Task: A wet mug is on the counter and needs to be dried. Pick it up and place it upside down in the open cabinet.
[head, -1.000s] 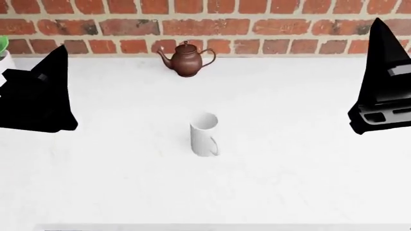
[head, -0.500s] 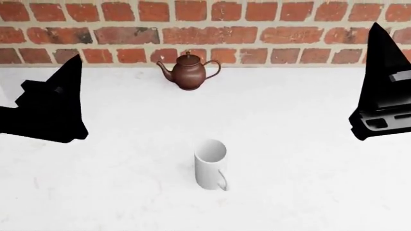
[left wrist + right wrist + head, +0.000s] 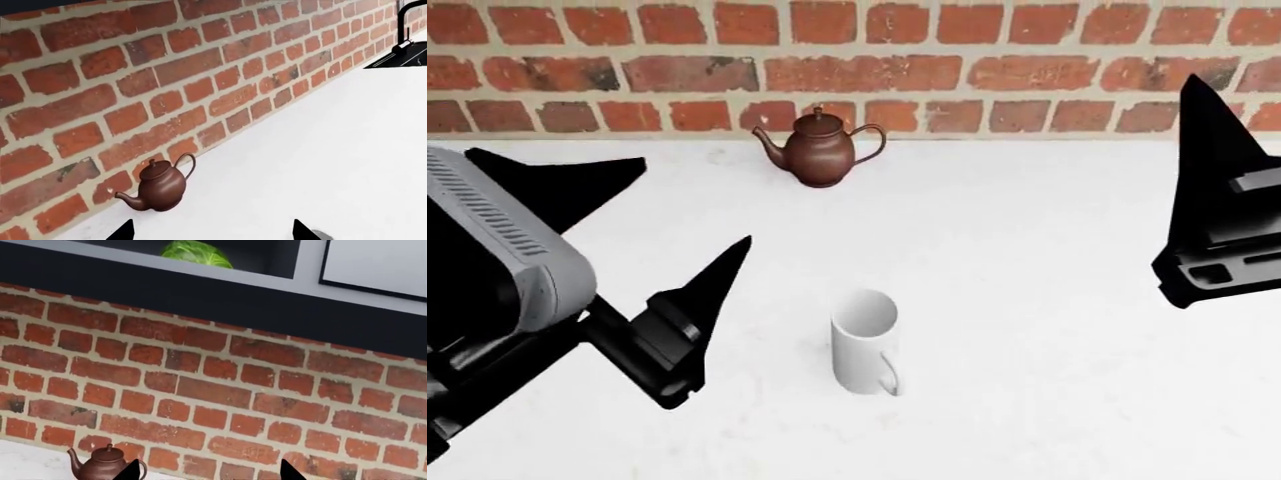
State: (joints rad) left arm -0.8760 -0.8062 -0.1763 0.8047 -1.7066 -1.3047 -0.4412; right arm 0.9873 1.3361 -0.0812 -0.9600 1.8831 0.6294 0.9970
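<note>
Reaching for the mug, nothing gripped yet.
The mug [image 3: 866,343] stands upright on the worktop [image 3: 1054,300], in front of the teapot [image 3: 818,148]; left gripper [image 3: 687,325] beside it, right gripper [image 3: 1214,220] well apart, both jaws spread, empty. Next: straddle the mug's wall.

Flat, even, bright simulator light; the counter [image 3: 1068,300] is nearly washed out, the mug [image 3: 864,342] casts hardly any shadow, edges sharp, no blur or glare
</note>
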